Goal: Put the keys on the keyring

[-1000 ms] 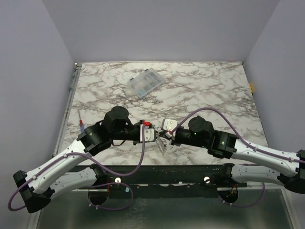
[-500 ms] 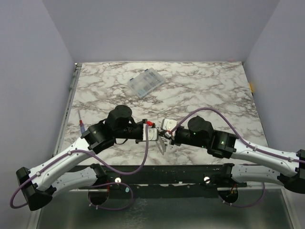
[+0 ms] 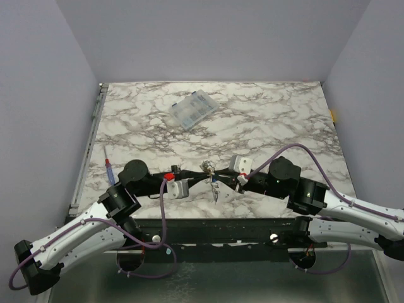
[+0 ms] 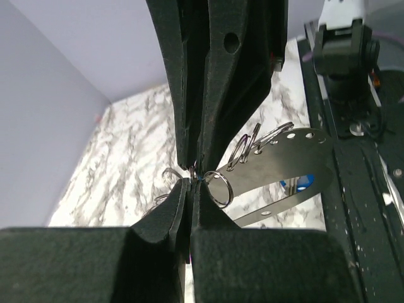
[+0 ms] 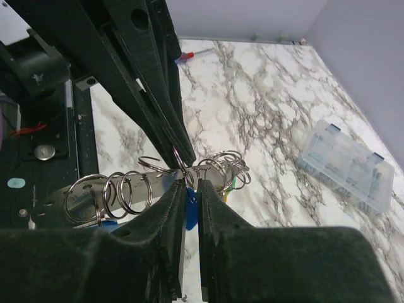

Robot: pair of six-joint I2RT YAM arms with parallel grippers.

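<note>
Keyring (image 4: 291, 158), a pale metal band punched with holes, sits right between the tips of your two claws, high over the near part of the marble table (image 3: 271, 120). From above you get only a small glinting tangle where the two arms meet nose to nose. The wrist cameras give you the detail.

Your left wrist view shows your left claw (image 4: 190, 184) pressed together with no gap between the fingers. Its tips are right against the wire rings (image 4: 218, 187) strung on the band. The other claw's dark fingers come down from the top of that picture to the same spot.

Your right wrist view shows your right claw (image 5: 191, 187) with its fingers a thin slit apart. Of the keys (image 5: 190, 214) you see a blue head inside that slit; whether the fingers actually pinch it, I cannot tell. A bit of green and yellow plastic shows by the bunched rings at the band's far end. The left wrist view gives you only a scrap of blue under the band.

The right wrist view also catches the clear box (image 5: 346, 165) and the screwdriver (image 5: 189, 55). Both lie on the table, well apart from the claws. The overhead view places the box toward the far middle and the screwdriver at the left edge.
</note>
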